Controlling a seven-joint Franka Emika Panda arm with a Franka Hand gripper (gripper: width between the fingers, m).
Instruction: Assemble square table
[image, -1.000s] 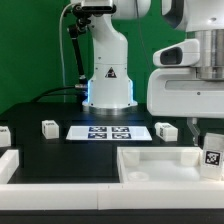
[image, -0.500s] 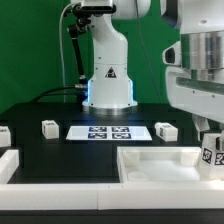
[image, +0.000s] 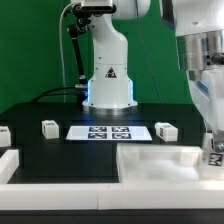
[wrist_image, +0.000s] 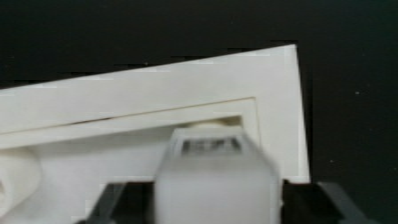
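Exterior view: the pincer (image: 211, 147) hangs at the exterior view's right, above the right end of the square tabletop (image: 150, 168). The tabletop lies rim-up near the front of the black worktop (image: 40, 145). The pincer is clenched on one tagged leg (image: 214, 158), which is upright, tag toward the camera and standing in the tabletop's corner. Two loose legs stand farther back: one loose leg (image: 48, 128) to the left of the marker board (image: 108, 131), the other loose leg (image: 165, 130) to its right. A white block (image: 3, 135) at the left frame edge is cut off, likely another leg. A low white rail (image: 8, 163) runs at near left. Wrist view: the leg (wrist_image: 214, 170) sits between the dark fingers (wrist_image: 121, 198), jaws closed on its sides. Below it shows a corner of the tabletop (wrist_image: 160, 100) with its raised rim, and the leg's end is just inside that corner. Judgement: the step in hand is fitting a leg at this corner, with the leg already in its seat and being turned, and no leg appears mounted yet. The next move calls for releasing the leg in the corner seat, which the leg itself hides. It must stay upright and be let go gently, probably followed by a new grip and another turn to fasten. The tabletop looks unfixed, so a sideways push could shift it.
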